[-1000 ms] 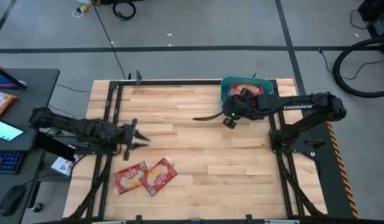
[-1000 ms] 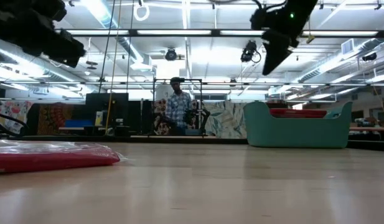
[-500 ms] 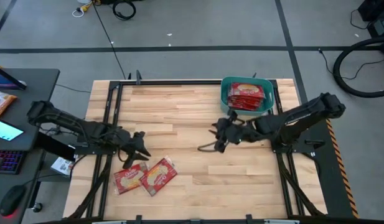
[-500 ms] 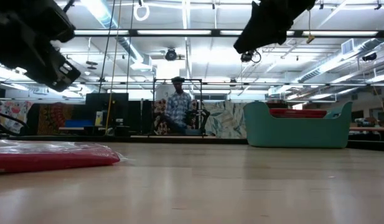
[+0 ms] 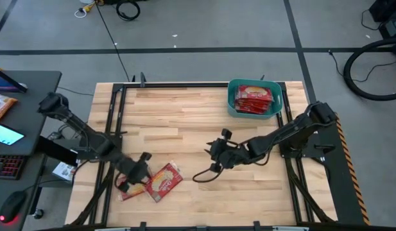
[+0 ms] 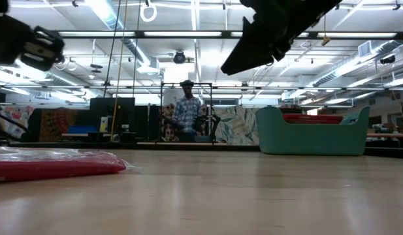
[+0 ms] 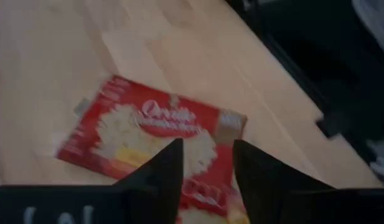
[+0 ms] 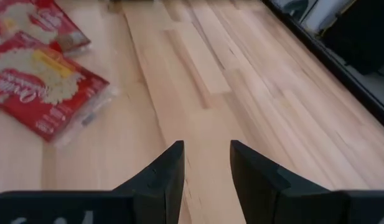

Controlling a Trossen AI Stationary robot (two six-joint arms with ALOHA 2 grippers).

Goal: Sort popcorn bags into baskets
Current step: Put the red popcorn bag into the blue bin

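Observation:
Two red popcorn bags lie flat on the table near its near-left corner: the left one (image 5: 132,187) (image 7: 148,134) and the right one (image 5: 164,180) (image 8: 45,93). In the low view they show as a red edge (image 6: 51,163). More bags lie in the teal basket (image 5: 232,96) (image 6: 312,137) at the far right. My left gripper (image 5: 137,172) (image 7: 207,155) hangs open above the left bag, its fingers on either side of the bag's picture. My right gripper (image 5: 214,154) (image 8: 207,152) is open over bare wood mid-table, pointing toward the bags.
Bare wooden boards lie between my right gripper and the two bags. Black frame rails run along the table's left edge (image 5: 111,128) and right edge (image 5: 282,138). A desk with a keyboard and an orange packet (image 5: 2,106) stands off the table's left. A person (image 6: 186,111) stands far behind.
My left gripper has moved toward the near edge and come down over the left bag. My right gripper has left the space beside the basket and swung toward the near-left, out over mid-table, turning toward the bags. The bags have not moved.

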